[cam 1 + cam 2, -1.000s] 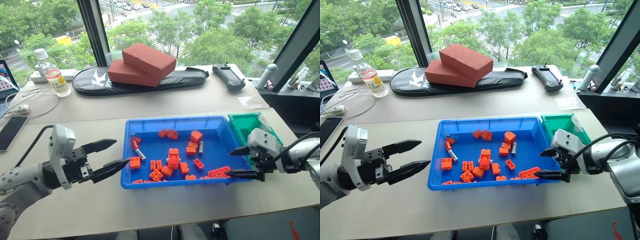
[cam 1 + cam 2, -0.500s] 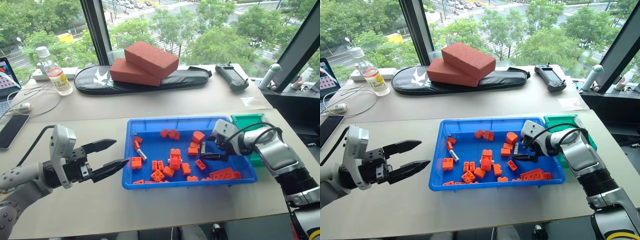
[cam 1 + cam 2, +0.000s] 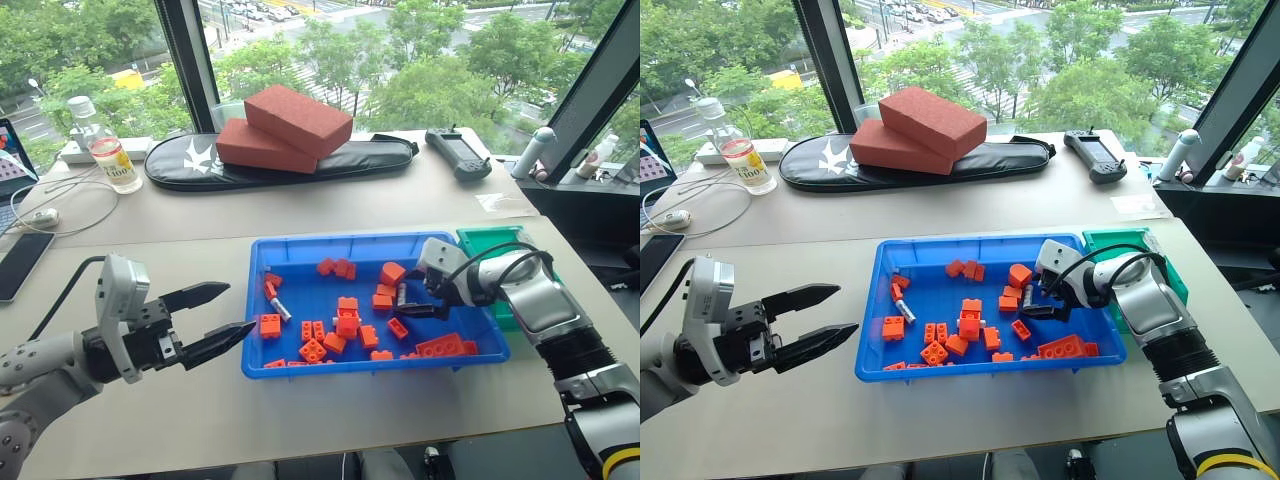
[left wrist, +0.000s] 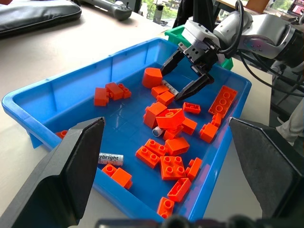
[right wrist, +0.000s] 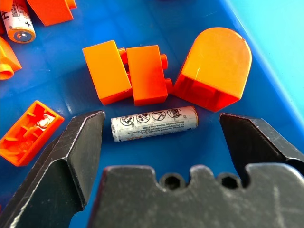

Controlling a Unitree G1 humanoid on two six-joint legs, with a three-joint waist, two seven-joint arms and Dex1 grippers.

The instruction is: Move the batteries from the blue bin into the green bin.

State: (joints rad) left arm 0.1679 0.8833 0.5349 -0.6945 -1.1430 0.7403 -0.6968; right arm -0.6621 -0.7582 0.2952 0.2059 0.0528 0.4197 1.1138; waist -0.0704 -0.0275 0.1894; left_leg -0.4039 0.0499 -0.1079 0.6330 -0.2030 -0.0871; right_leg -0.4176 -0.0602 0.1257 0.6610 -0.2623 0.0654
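Right claw (image 3: 408, 299) angles down, jaws wide astride a battery (image 5: 154, 123), seemingly untouched.

This looks like an office or a robot test room high up in a building: tall windows (image 3: 330, 50) along the far side look down on treetops and a street below. Two pale desks (image 3: 300, 195) stand pushed together, and at the far left lie a laptop (image 3: 12, 150), a phone (image 3: 20, 265), a mouse with white cables (image 3: 45, 215) and a water bottle (image 3: 100, 145). Farther along the far desk sit a black carrying bag (image 3: 280, 160) with two red foam blocks (image 3: 285, 125) on it and a handheld controller (image 3: 457, 152), the kind of gear used for trials.
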